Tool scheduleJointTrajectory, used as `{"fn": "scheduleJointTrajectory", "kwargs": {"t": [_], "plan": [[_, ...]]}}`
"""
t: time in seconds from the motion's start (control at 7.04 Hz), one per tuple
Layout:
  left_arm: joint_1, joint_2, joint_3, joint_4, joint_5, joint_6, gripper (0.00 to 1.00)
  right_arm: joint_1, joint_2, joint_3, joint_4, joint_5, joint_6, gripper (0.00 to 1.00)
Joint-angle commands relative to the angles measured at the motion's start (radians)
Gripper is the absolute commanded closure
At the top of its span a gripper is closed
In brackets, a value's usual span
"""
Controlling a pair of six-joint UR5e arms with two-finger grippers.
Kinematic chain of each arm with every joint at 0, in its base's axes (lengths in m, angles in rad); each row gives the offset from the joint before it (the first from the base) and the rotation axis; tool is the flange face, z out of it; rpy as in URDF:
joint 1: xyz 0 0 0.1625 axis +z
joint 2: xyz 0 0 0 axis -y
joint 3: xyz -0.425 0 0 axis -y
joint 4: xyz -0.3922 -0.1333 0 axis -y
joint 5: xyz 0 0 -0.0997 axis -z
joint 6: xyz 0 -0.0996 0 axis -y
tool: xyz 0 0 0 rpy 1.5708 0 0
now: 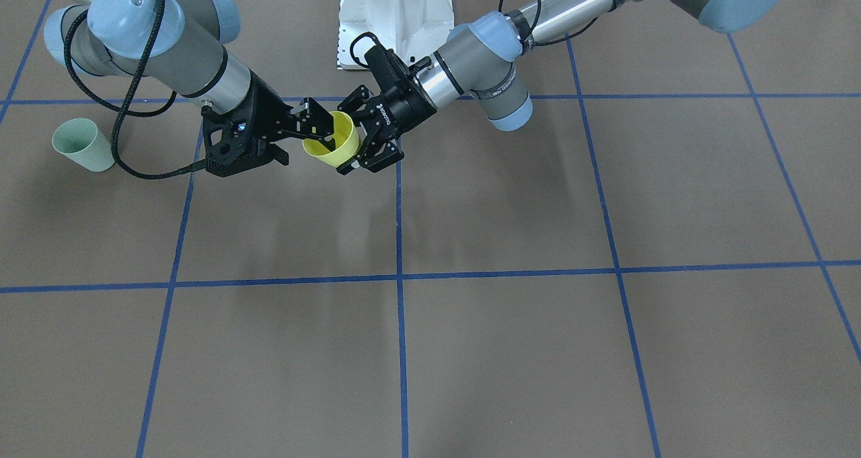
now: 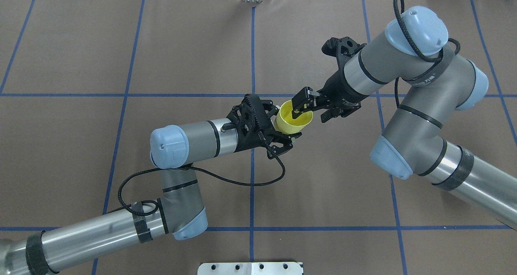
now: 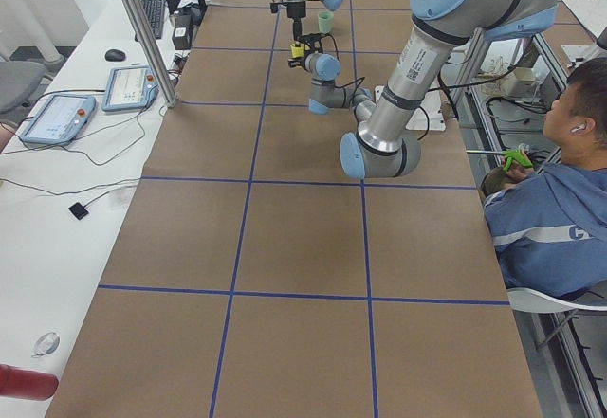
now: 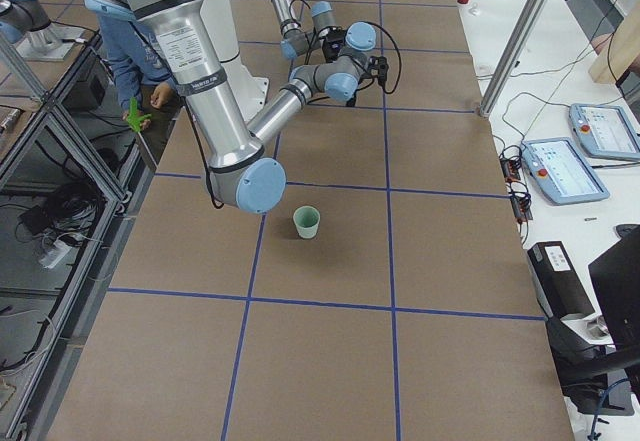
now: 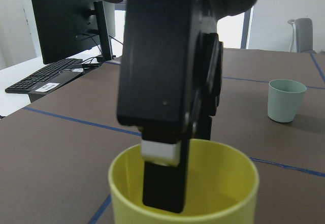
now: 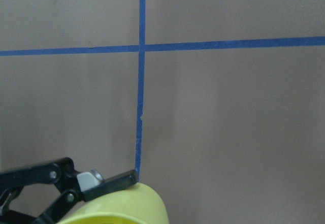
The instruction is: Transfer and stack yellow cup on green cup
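Observation:
The yellow cup (image 2: 293,120) hangs tilted above the table's middle, between both grippers. My left gripper (image 2: 286,122) is shut on its lower body, one finger on each side. Reaching in from the opposite side, my right gripper (image 2: 313,110) stands open astride the rim, one finger (image 5: 161,176) inside the cup and the other outside. In the front view the same cup (image 1: 334,142) sits between the left gripper (image 1: 361,135) and the right gripper (image 1: 304,142). The green cup (image 1: 82,144) stands upright on the table on my right side, far from both grippers.
The white robot base plate (image 1: 393,14) lies at the table's robot edge. Blue tape lines (image 2: 253,178) grid the brown table. A seated person (image 3: 560,200) is beside the table. Teach pendants (image 4: 565,169) and a keyboard (image 5: 43,79) lie on side benches.

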Motion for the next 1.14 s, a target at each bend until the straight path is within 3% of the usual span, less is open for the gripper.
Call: {"fn": "scheduleJointTrajectory", "kwargs": {"t": [0.0,0.28,0.43,0.57,0.71,0.85,0.99], "plan": [[0.000,0.000,0.000,-0.001,-0.018,0.001,1.00,-0.001,-0.003,0.004,0.000,-0.001,-0.004,0.29],[0.002,-0.005,-0.003,-0.001,-0.019,0.001,1.00,-0.001,-0.003,0.007,0.000,0.001,-0.002,0.39],[0.003,-0.009,0.000,-0.001,-0.017,0.001,1.00,-0.001,-0.003,0.009,0.000,-0.001,0.011,0.65],[0.003,-0.009,0.002,-0.001,-0.017,0.001,1.00,0.001,-0.006,0.013,0.002,-0.001,0.015,1.00],[0.003,-0.014,0.002,0.001,-0.014,-0.001,1.00,-0.001,-0.003,0.018,0.002,-0.001,0.016,1.00],[0.006,-0.026,0.006,0.004,-0.009,-0.004,0.86,-0.001,0.002,0.018,0.002,-0.001,0.016,1.00],[0.008,-0.026,0.006,0.002,-0.008,-0.007,0.65,-0.001,0.000,0.021,0.002,0.001,0.016,1.00]]}}
